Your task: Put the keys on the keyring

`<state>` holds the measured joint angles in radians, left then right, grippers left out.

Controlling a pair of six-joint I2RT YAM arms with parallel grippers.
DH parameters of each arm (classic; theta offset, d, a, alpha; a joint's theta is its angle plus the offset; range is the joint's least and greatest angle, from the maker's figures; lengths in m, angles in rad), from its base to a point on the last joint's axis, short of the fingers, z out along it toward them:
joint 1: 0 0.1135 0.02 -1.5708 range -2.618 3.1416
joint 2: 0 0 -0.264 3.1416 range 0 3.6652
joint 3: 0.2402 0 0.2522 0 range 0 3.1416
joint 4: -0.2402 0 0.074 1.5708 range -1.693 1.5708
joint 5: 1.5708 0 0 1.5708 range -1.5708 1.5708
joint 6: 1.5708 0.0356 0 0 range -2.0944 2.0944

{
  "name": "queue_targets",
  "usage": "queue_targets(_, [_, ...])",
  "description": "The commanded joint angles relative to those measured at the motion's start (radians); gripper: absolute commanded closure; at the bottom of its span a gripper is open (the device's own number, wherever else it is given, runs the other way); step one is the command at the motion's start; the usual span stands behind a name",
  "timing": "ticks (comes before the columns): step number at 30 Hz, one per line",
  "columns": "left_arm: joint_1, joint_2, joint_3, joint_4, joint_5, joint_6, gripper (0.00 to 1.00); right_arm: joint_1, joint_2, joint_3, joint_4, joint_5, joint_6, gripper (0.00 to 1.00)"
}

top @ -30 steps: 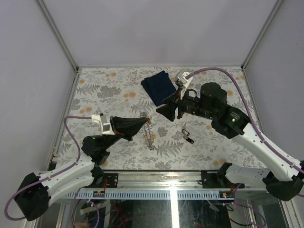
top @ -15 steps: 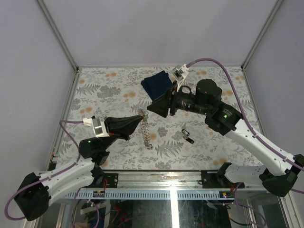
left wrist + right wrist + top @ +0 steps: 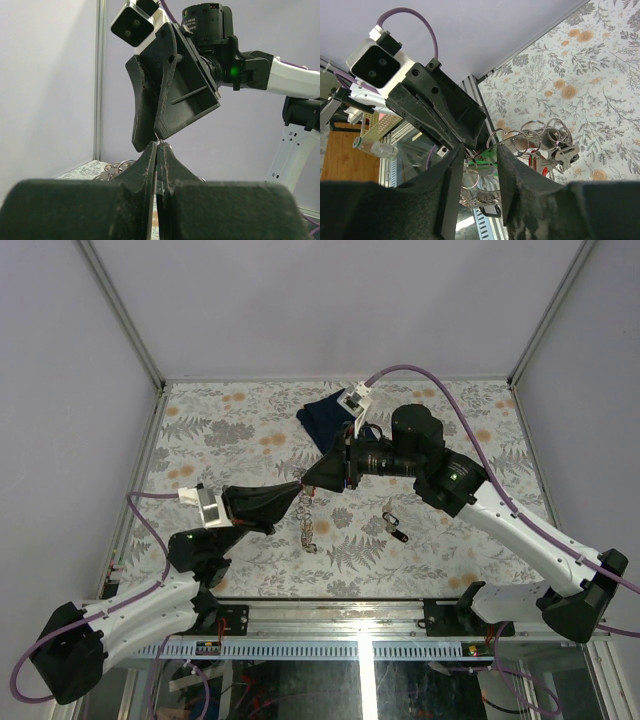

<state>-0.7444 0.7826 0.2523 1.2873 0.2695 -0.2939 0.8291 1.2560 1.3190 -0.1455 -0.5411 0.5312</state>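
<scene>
**Keyring pinched aloft, right gripper at its tip**

Top view: my left gripper [image 3: 298,494] is clenched on the upper end of the keyring [image 3: 308,523]. The keyring hangs as a limp, linked strand at centre frame, and its lower end is on or just over the counter [image 3: 220,430]. The right gripper [image 3: 313,479] sits almost tip to tip with the left. Loose keys [image 3: 395,524] lie right of centre, and a dark blue cloth [image 3: 328,416] sits at upper centre.

Left wrist view: the left fingers press flat together on a thin wire at their very tips, with the right gripper directly above. Only this view shows how slight that pinch is.

Right wrist view: the right gripper's fingers stand apart, grasping nothing I can make out. Beyond the gap are bunched rings, with what look like green- and red-headed keys among them. That detail is lost from overhead.

My read is that this is light, floppy, slippery metal that will swing and sag. I would take hold on a ring close to the pinch, not lower down.
</scene>
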Motion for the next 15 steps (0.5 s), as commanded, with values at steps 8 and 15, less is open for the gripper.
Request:
queue_targets(8, [0.005, -0.006, 0.046, 0.061, -0.012, 0.028, 1.0, 0.003, -0.018, 0.039, -0.016, -0.01, -0.04, 0.85])
queue_targets(15, [0.005, -0.003, 0.055, 0.055, -0.02, 0.049, 1.0, 0.004, -0.03, 0.059, -0.076, 0.056, -0.085, 0.99])
